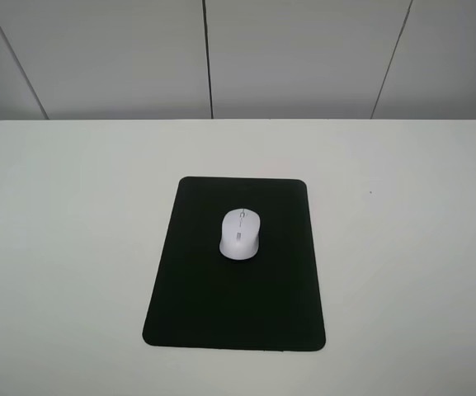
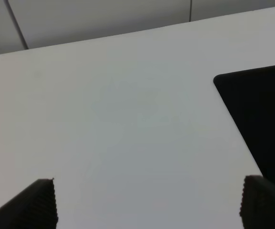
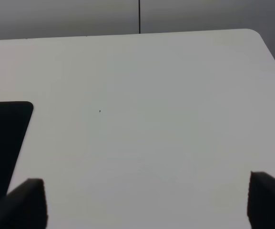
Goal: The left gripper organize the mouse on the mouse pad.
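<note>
The white mouse [image 1: 239, 233] lies on the black mouse pad [image 1: 236, 305], slightly above the pad's middle, its scroll wheel pointing to the far side. Neither arm shows in the exterior high view. In the left wrist view my left gripper [image 2: 147, 202] is open over bare table, with a corner of the mouse pad [image 2: 263, 114] beside one fingertip; the mouse is out of that view. My right gripper [image 3: 147, 202] is open too, above the white table, with a pad corner [image 3: 4, 138] at the frame's edge.
The white table [image 1: 64, 214] reaches a grey panelled wall [image 1: 303, 58] at the back. A tiny dark speck [image 1: 370, 193] marks the table right of the pad.
</note>
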